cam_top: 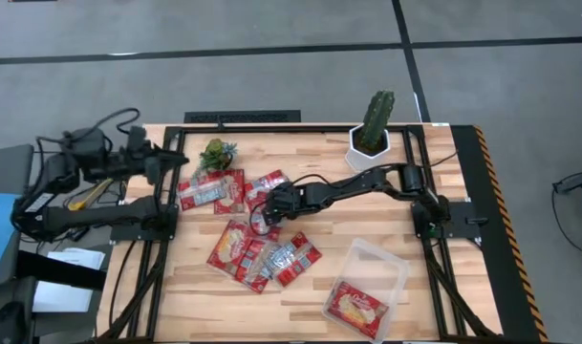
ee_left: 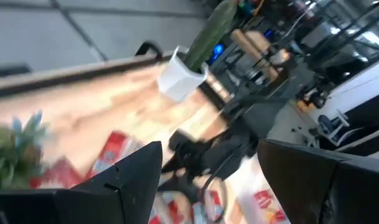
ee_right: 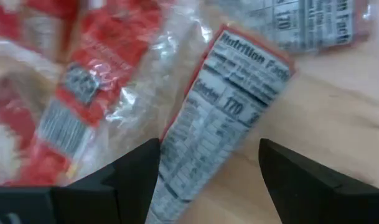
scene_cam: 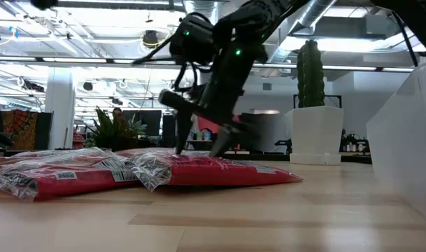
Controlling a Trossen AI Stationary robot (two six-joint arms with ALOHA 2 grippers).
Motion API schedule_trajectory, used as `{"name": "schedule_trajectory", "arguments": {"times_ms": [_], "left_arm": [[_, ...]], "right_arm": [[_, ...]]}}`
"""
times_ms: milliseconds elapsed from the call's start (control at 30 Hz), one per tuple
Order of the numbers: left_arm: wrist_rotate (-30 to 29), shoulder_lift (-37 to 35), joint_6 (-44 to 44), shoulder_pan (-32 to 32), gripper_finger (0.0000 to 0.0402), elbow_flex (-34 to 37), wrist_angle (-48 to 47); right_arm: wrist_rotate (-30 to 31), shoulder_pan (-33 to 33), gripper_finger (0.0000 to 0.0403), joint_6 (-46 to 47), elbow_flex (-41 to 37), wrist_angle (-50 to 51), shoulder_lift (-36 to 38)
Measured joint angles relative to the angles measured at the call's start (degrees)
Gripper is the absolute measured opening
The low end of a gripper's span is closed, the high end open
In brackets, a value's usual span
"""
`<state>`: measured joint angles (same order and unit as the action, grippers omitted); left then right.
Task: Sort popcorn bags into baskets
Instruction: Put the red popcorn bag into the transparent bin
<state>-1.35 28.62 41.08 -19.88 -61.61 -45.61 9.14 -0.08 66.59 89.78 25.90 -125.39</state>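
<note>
The right claw (cam_top: pixel 262 218), released, hung directly above a popcorn bag (ee_right: pixel 223 118), whose long axis ran between the fingers.

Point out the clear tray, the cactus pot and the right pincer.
clear tray (cam_top: pixel 390 264): high view, a bare part of its floor.
cactus pot (cam_top: pixel 365 153): high view, its white wall.
right pincer (cam_top: pixel 256 221): high view, midway between its open fingertips, over the packets.
</note>
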Motion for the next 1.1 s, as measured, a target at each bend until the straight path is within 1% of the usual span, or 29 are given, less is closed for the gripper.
{"name": "schedule_trajectory", "arguments": {"times_ms": [33,100,200,267,367,467,500,667,733,900,1000,1100], "left_arm": [[0.1,-0.6,0.4,0.0,0.0253,1.6,0.3],[0.9,-1.0,1.6,0.0,0.0253,4.5,0.5],[1.7,-2.0,2.8,0.0,0.0253,7.8,2.4],[1.7,-2.4,3.0,0.0,0.0253,9.5,3.8],[1.7,-2.5,3.3,0.0,0.0253,11.1,4.1],[1.7,-2.5,3.1,0.0,0.0253,11.1,4.2],[1.7,-2.5,3.1,0.0,0.0253,11.1,4.2],[1.7,-2.5,3.0,0.0,0.0253,11.1,4.3],[1.7,-2.5,3.0,0.0,0.0253,11.1,4.3],[1.5,-2.5,2.5,0.0,0.0253,11.1,4.2],[1.5,-2.5,2.2,0.0,0.0253,11.1,4.2],[1.4,-2.4,1.3,0.0,0.0253,11.1,4.2]], "right_arm": [[-0.8,-0.1,0.0292,0.3,0.2,-1.4,-0.4],[-1.5,-0.3,0.0281,0.9,0.2,-1.0,-0.3],[-1.8,-0.5,0.0246,2.0,0.1,-0.5,-0.4],[-1.8,-0.8,0.0206,1.9,0.1,-0.2,-0.4],[-3.2,-1.2,0.0119,-0.1,0.0,-1.2,-0.5],[-4.6,-1.7,0.0030,-3.0,0.0,-2.0,-0.5],[-4.8,-1.8,0.0017,-3.9,0.0,-2.4,-0.5],[-5.2,-2.6,0.0014,-6.5,0.0,-0.7,2.7],[-5.2,-3.0,0.0006,-9.3,0.0,1.1,5.2],[-6.8,-3.8,0.0005,-15.5,0.1,6.1,13.0],[-8.3,-2.4,0.0006,-21.7,0.1,12.6,18.9],[-9.5,0.0,0.0006,-24.9,0.2,21.8,24.6]]}}
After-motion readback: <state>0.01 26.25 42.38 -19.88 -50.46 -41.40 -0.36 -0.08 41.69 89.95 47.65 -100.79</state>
